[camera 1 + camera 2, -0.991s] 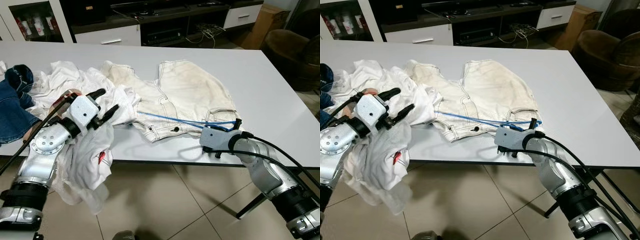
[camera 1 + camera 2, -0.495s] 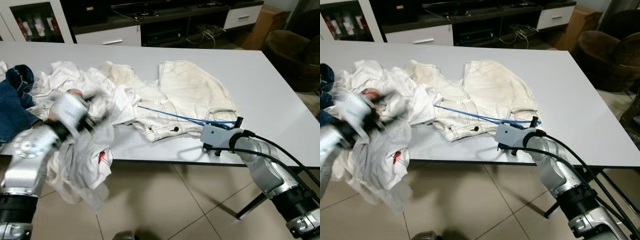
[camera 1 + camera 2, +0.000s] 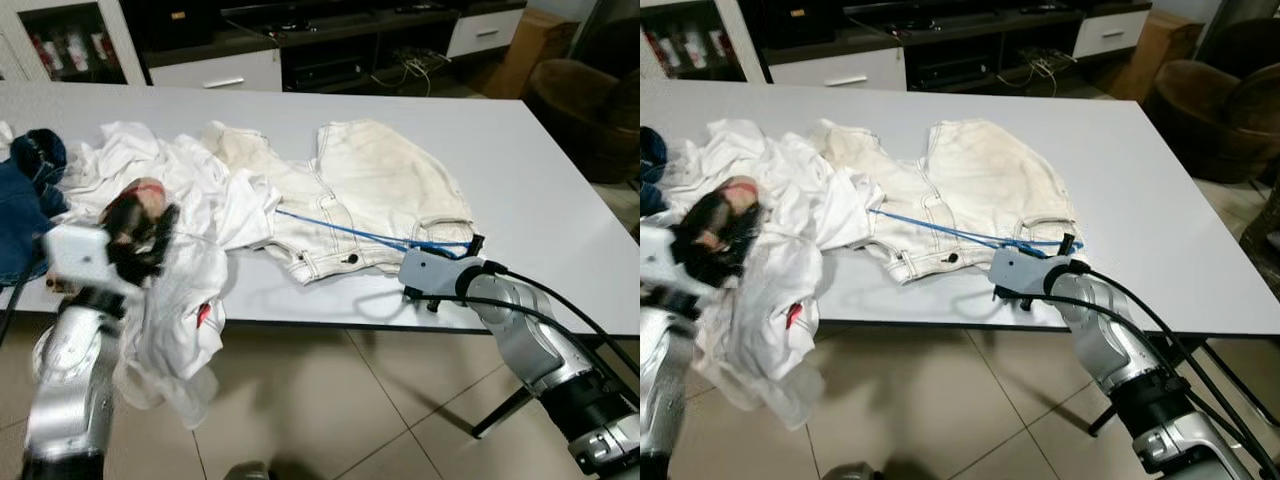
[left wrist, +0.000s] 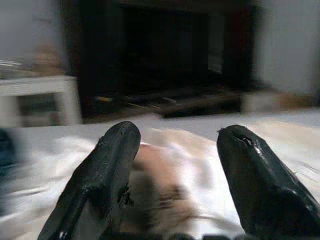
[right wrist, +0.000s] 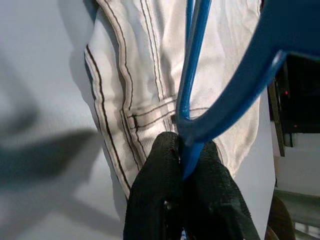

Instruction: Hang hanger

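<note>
Mostly white surface (image 3: 560, 170) across the frame; cream shorts (image 3: 370, 195) at centre, white shirts (image 3: 170, 250) spilling off lower left, jeans (image 3: 20, 215) far left. Blue hanger (image 3: 370, 236) lies over shorts, pinched by right tool (image 3: 474, 246). Left tool (image 4: 175, 170) raised, blurred, fingers apart.

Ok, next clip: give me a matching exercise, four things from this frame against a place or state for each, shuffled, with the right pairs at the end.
Things:
1. blue hanger
2. cream shorts
3. white shirt
4. blue jeans

Places or states:
A. draped over the table's near edge, hanging toward the floor
B. at the table's far left edge
C. clamped in the right gripper, jaws shut on it
D. spread flat mid-table, under the hanger

Pairs: 1-C, 2-D, 3-A, 4-B
</note>
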Robot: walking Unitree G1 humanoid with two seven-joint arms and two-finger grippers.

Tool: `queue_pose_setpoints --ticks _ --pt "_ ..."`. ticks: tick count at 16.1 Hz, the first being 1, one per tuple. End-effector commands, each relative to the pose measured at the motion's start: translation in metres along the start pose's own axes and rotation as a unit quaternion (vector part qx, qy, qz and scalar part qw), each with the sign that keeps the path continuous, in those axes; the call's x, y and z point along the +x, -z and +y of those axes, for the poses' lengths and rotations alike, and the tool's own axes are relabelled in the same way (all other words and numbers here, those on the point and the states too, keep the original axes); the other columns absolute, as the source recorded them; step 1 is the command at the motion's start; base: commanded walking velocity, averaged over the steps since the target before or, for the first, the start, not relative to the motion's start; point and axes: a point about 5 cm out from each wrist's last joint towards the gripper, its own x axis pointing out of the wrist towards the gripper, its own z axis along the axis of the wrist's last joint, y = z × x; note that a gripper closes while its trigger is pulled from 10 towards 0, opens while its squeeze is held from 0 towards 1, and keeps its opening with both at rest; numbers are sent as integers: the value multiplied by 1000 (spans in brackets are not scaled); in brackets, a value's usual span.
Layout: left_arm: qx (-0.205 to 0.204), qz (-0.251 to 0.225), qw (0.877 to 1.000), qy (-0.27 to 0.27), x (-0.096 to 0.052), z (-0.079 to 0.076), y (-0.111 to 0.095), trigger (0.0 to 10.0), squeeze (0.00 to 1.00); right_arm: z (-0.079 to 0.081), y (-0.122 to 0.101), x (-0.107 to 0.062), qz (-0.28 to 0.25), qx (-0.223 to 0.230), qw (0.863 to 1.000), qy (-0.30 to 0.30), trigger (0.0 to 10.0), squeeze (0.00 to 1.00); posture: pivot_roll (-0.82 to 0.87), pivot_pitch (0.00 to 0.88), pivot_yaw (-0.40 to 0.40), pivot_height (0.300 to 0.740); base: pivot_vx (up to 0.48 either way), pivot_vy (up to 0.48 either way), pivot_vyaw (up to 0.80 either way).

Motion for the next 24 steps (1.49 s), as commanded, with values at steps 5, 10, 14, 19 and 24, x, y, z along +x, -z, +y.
queue_pose_setpoints --ticks 5,10,14,19,24 --pt "11 9 1000 -27 -18 -13 1 10000 0 0 -1 5 1 2 1000 -4 10000 0 166 2 15 740 0 0 0" --pt "8 54 997 -57 -41 -26 10 10000 0 1 1 3 1 2 1000 -1 10000 0 158 9 23 740 0 0 0" --pt "26 73 993 -84 -51 -31 13 10000 0 2 1 3 2 4 1000 2 10000 0 154 9 28 740 0 0 0" --pt "29 148 980 -130 -52 -24 33 10000 0 -1 0 3 -1 0 1000 6 10000 0 157 7 24 740 0 0 0" --pt "-9 214 974 -69 -14 -38 55 10000 0 -3 -3 4 -5 -3 1000 9 10000 0 153 4 18 740 0 0 0"
